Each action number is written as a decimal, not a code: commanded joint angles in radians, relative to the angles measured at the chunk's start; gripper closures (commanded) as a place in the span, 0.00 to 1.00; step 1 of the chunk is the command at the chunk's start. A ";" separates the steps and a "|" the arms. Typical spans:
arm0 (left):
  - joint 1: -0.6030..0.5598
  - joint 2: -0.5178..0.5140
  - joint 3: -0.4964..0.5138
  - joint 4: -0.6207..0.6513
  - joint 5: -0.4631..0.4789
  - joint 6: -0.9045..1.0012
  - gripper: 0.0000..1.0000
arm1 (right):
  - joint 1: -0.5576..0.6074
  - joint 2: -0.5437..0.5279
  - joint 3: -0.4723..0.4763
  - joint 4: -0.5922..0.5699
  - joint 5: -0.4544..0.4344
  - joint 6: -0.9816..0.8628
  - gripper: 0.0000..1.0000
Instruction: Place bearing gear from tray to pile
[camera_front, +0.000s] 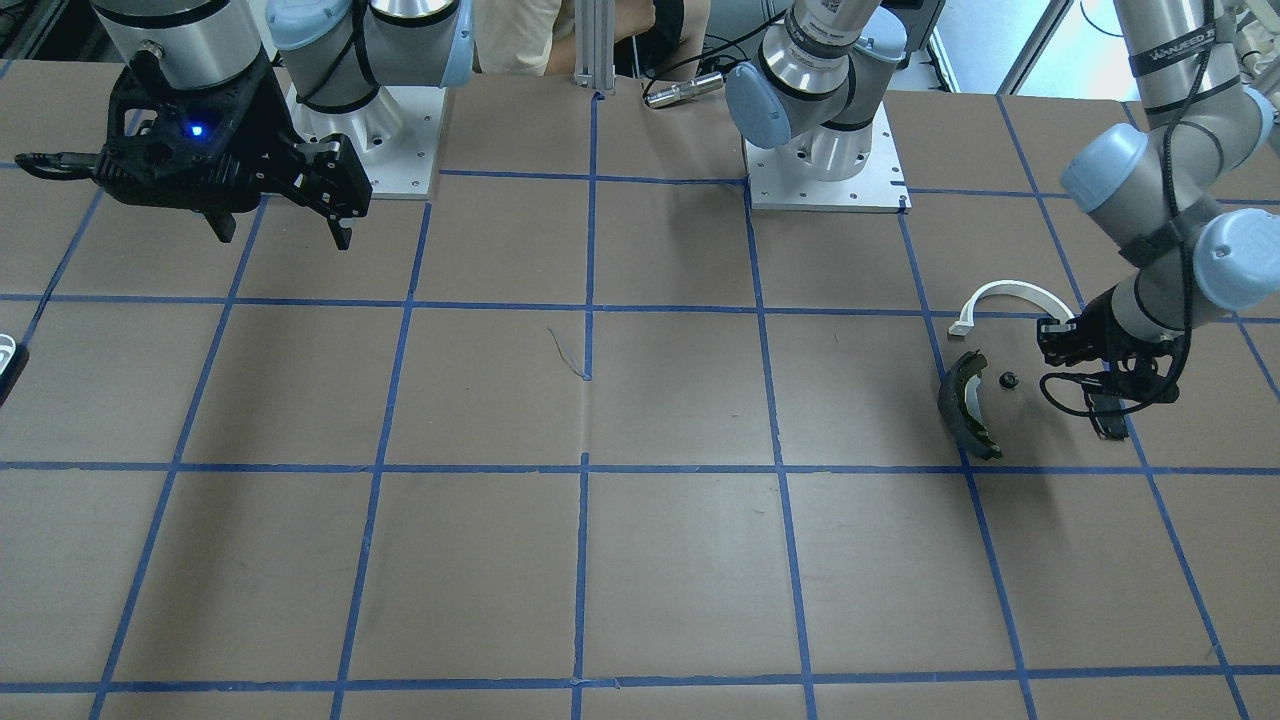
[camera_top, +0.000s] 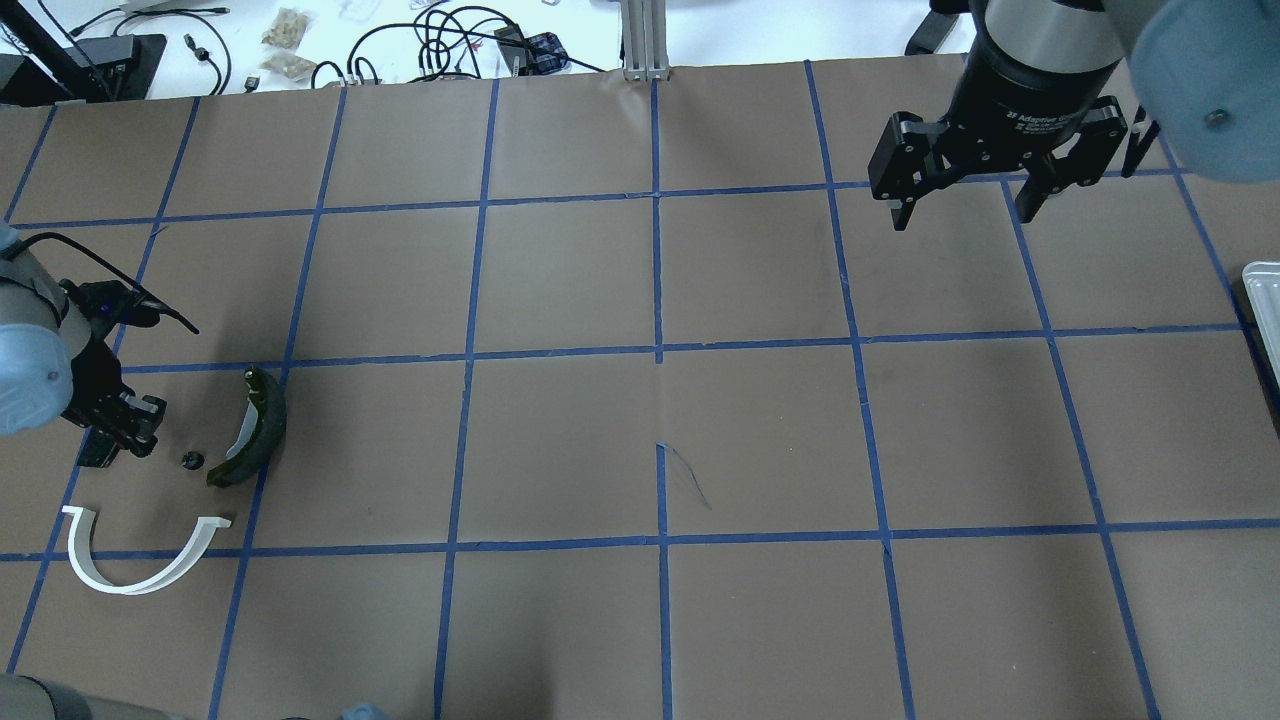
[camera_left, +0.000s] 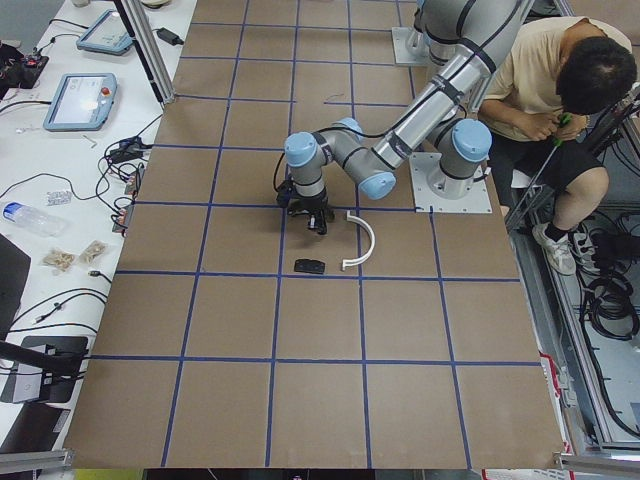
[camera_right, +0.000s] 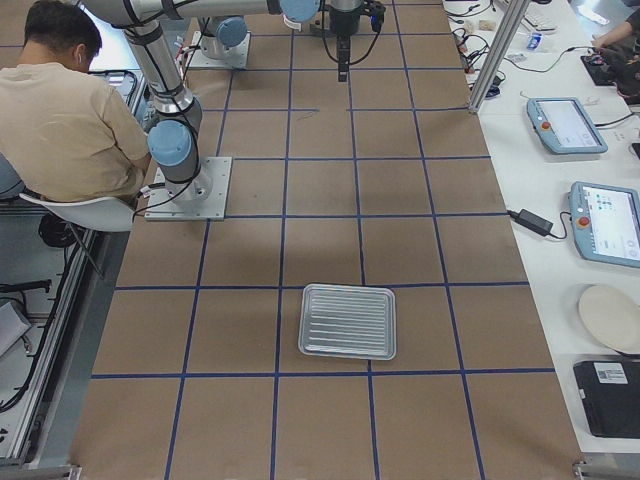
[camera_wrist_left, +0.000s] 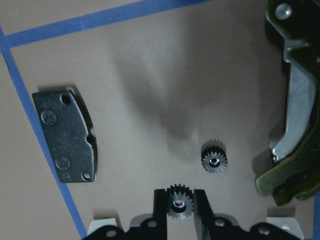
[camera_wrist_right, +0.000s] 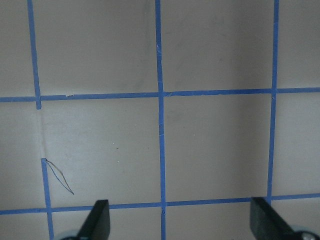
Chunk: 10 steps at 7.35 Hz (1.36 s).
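Observation:
My left gripper (camera_wrist_left: 179, 200) is shut on a small dark bearing gear (camera_wrist_left: 179, 204) and holds it low over the pile. A second bearing gear (camera_wrist_left: 214, 159) lies on the paper just ahead of it, also seen in the overhead view (camera_top: 191, 460). The pile holds a dark brake shoe with an olive rim (camera_top: 255, 428), a white arched bracket (camera_top: 140, 560) and a black rectangular pad (camera_wrist_left: 65, 136). In the overhead view the left gripper (camera_top: 128, 428) hangs beside the loose gear. My right gripper (camera_top: 965, 195) is open and empty, high over the far right of the table.
A ribbed metal tray (camera_right: 348, 321) lies near the table's right end, with nothing in it; its edge shows in the overhead view (camera_top: 1262, 310). Blue tape lines grid the brown paper. A seated person (camera_right: 70, 110) is behind the robot bases.

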 joint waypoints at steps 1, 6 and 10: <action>0.001 0.008 0.001 0.015 -0.002 0.027 0.00 | 0.000 0.000 0.000 0.000 0.002 0.000 0.00; -0.156 0.094 0.350 -0.489 -0.095 -0.135 0.00 | 0.000 0.000 0.002 0.001 0.005 0.000 0.00; -0.642 0.137 0.669 -0.845 -0.106 -0.827 0.00 | -0.001 0.000 0.005 0.000 0.008 0.000 0.00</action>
